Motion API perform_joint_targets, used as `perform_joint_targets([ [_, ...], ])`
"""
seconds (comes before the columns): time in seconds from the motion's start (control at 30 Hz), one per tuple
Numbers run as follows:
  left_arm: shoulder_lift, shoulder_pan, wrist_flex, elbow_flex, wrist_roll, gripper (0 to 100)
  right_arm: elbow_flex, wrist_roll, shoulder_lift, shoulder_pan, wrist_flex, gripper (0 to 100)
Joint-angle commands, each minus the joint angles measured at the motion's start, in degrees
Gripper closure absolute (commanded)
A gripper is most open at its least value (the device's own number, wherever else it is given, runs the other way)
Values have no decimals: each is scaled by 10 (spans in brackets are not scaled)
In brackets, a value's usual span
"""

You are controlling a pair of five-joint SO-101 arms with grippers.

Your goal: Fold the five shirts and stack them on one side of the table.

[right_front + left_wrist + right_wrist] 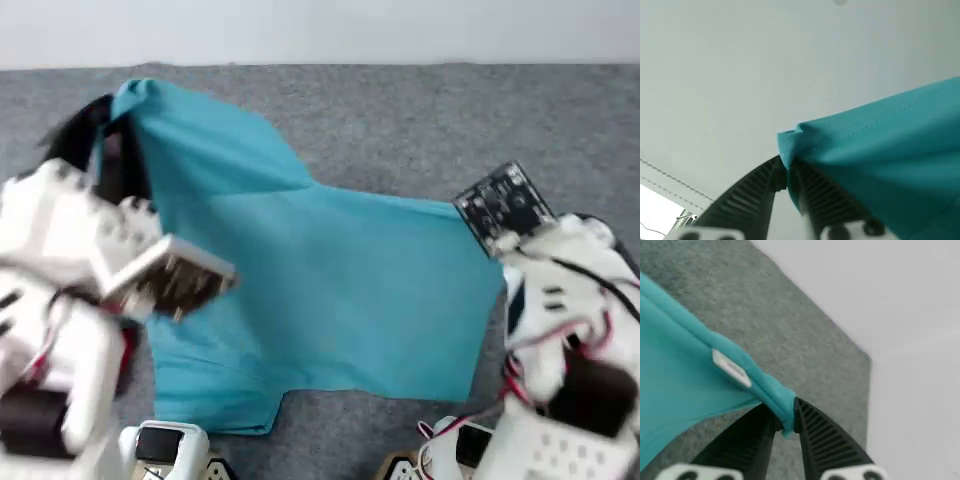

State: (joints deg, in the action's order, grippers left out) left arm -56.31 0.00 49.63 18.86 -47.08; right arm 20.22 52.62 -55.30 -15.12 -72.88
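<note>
Teal shirt [330,290] hangs stretched between two grippers above a grey table [420,110], with its lower edge and one sleeve resting on the surface. The left gripper [788,175] pinches one corner of the cloth between its ribbed black fingers [820,192], and the fabric fans away from the fingertips against a pale wall [740,75]. The right gripper [786,422] nips a thick folded edge of the shirt at its very tip, just past a small white label [731,367]. In the high view, the left arm [70,260] stands at the table's left with the shirt corner apparently lifted, though blur hides the fingertips. The right arm [570,300] sits at the shirt's right edge.
</note>
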Motion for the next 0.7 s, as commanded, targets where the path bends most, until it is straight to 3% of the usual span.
perform_joint_targets([
  [0.0, 5, -11, -190, 120, -4, 986, 90, 6, -9, 15, 138, 988],
  [0.17, 78, -16, -334, 187, -55, 986, 210, 30, -8, 40, 320, 988],
  [0.33, 206, -16, -456, 179, -56, 986, 256, 58, 58, 59, 487, 988],
  [0.5, 347, -16, -482, 87, -55, 986, 197, 58, 196, 65, 589, 988],
  [0.67, 469, -16, -482, -22, -55, 986, 76, 56, 339, 65, 603, 988],
])
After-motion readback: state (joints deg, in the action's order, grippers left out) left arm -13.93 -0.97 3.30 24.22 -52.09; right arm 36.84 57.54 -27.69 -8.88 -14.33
